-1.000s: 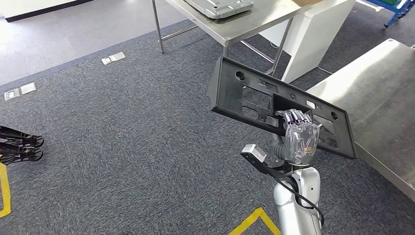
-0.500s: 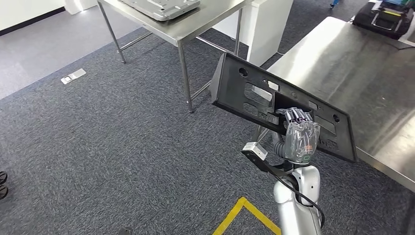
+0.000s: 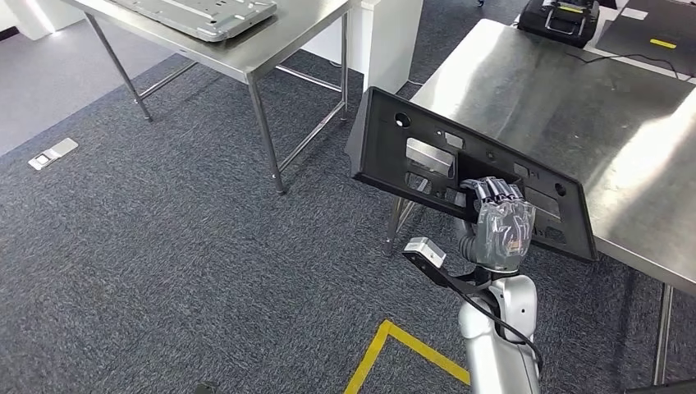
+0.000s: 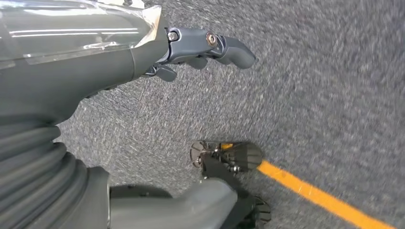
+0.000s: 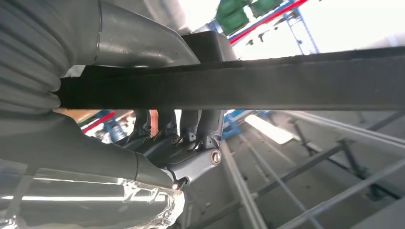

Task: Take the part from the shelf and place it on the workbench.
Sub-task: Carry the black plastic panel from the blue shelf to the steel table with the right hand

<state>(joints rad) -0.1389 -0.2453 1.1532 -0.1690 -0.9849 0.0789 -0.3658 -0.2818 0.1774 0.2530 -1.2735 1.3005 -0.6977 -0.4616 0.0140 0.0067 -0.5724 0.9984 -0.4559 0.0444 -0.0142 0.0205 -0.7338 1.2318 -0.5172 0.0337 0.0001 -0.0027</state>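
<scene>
My right hand (image 3: 501, 228) grips a long black plastic panel (image 3: 427, 164) with several cut-outs, held up tilted in front of me. The panel overlaps the near corner of a steel workbench (image 3: 574, 107) at the right. In the right wrist view the fingers (image 5: 191, 126) hook through an opening of the panel (image 5: 286, 86), seen as a dark bar, with the thumb on its other side. My left hand (image 4: 200, 45) hangs over the grey carpet with its fingers loosely curled and nothing in them.
A second steel table (image 3: 271, 41) at the top left carries a grey metal tray (image 3: 197, 12). A black device (image 3: 566, 16) and a dark mat (image 3: 648, 33) lie at the workbench's far end. Yellow floor tape (image 3: 386, 353) runs near my feet. A floor socket (image 3: 51, 153) sits at the left.
The whole view has swung: the workbench has come in from the right and now lies behind the panel. My right hand keeps the same hold on the panel.
</scene>
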